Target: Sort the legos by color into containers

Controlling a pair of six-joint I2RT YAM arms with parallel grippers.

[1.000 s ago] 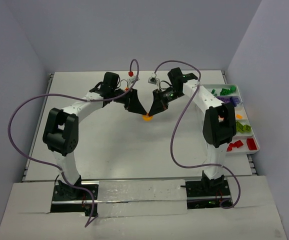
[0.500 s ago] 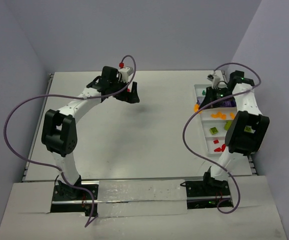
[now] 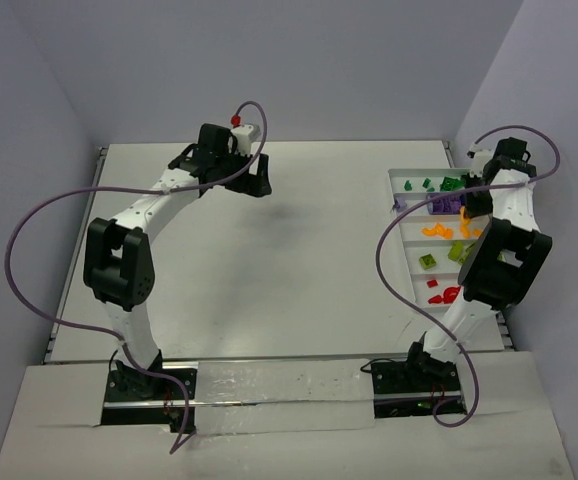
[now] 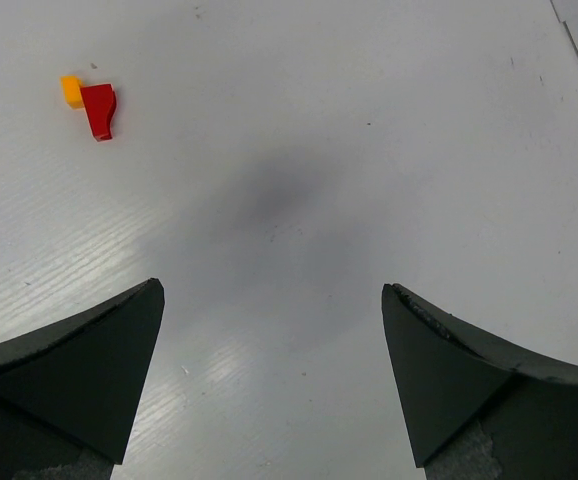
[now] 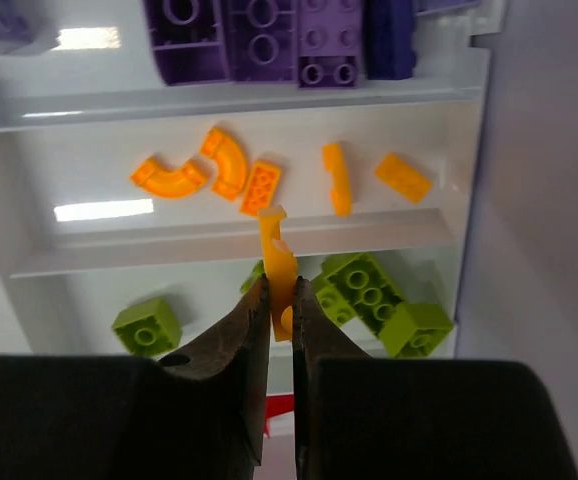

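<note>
My right gripper (image 5: 280,284) is shut on a thin orange lego (image 5: 274,245), held upright above the white tray (image 5: 219,100), over the divider between its orange and lime compartments. Several orange legos (image 5: 239,172) lie in the orange compartment, with purple legos (image 5: 269,40) beyond and lime legos (image 5: 369,290) nearer. In the top view the right gripper (image 3: 474,207) hangs over the tray (image 3: 394,173) at the table's right. My left gripper (image 4: 271,288) is open above bare table at the far middle (image 3: 259,186). A red lego (image 4: 99,108) touching an orange lego (image 4: 70,90) lies ahead of it to the left.
The tray also holds green legos (image 3: 447,184) at its far end and red legos (image 3: 441,296) at its near end. The right wall runs close behind the tray. A clear plastic strip (image 3: 279,385) lies between the arm bases.
The right arm swung from the table's middle to the tray, carrying the orange lego. The left gripper drew back toward the far left and opened wider.
</note>
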